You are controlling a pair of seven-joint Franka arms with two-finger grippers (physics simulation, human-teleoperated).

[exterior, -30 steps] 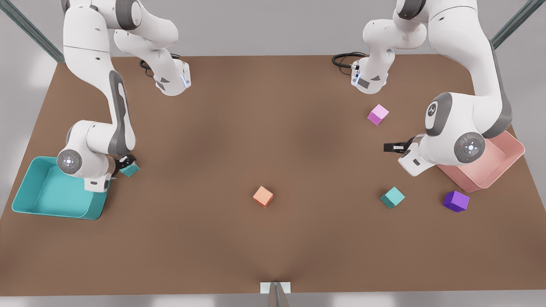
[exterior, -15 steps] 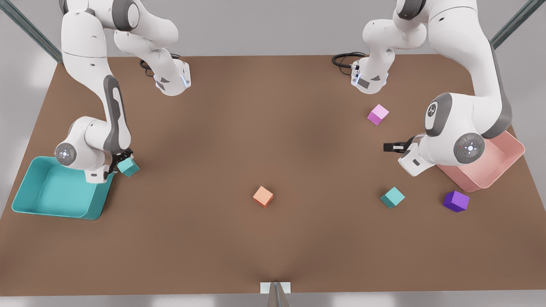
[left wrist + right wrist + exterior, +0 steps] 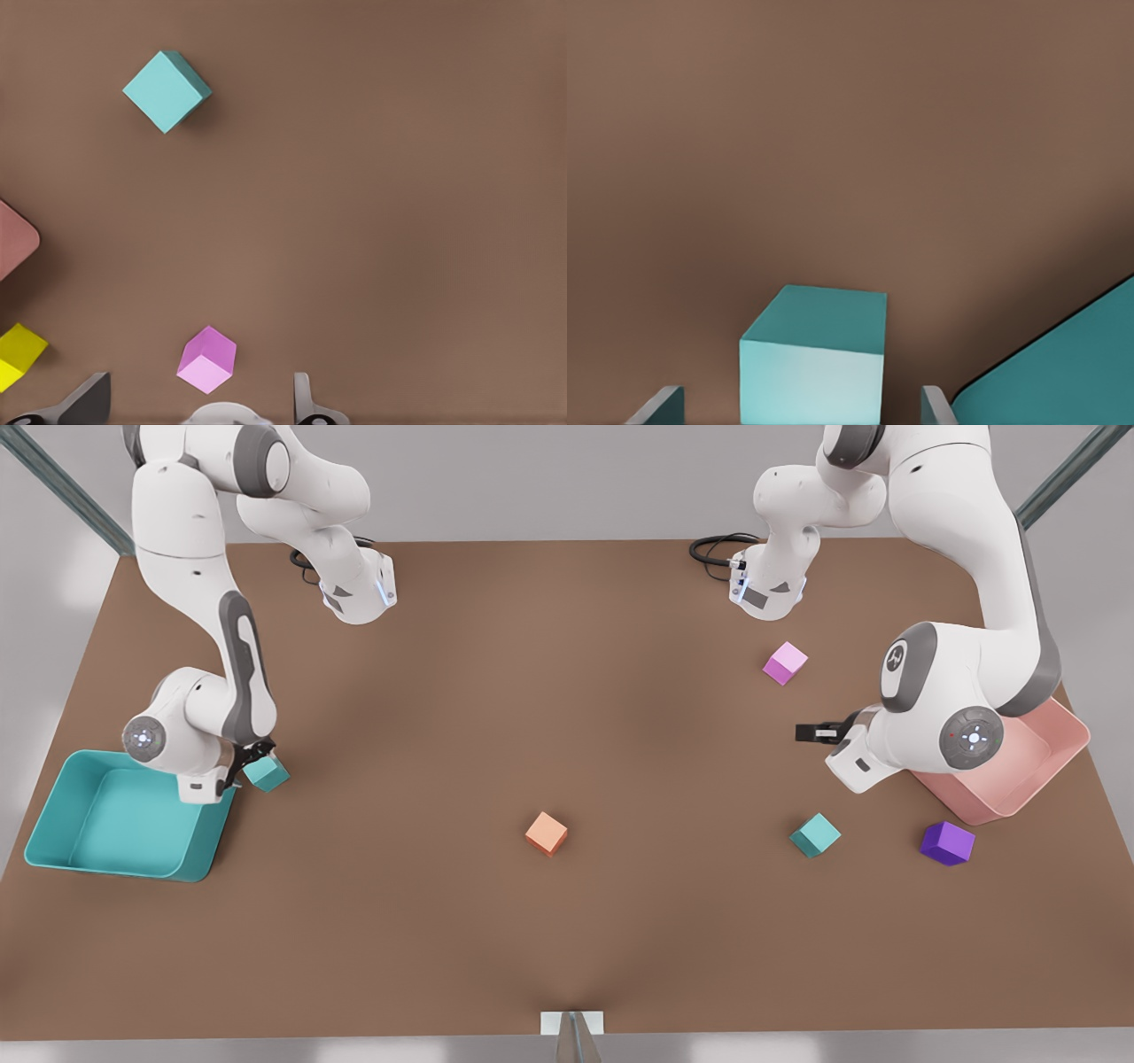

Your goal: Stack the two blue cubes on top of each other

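One blue cube sits on the table beside the teal bin at the front view's left. My right gripper is open and low around it. In the right wrist view the cube lies between the two fingertips with a gap on each side. The other blue cube rests on the table at the front view's right, also seen in the left wrist view. My left gripper hovers open and empty above the table, between that cube and a pink cube.
An orange cube lies mid-table. A dark purple cube sits near the pink bin under the left arm. A yellow object is next to that bin's corner. The teal bin's wall stands close beside the right gripper.
The right arm's wrist shifted back from the teal bin's edge while its gripper stayed at the cube, which did not move. The left arm barely moved.
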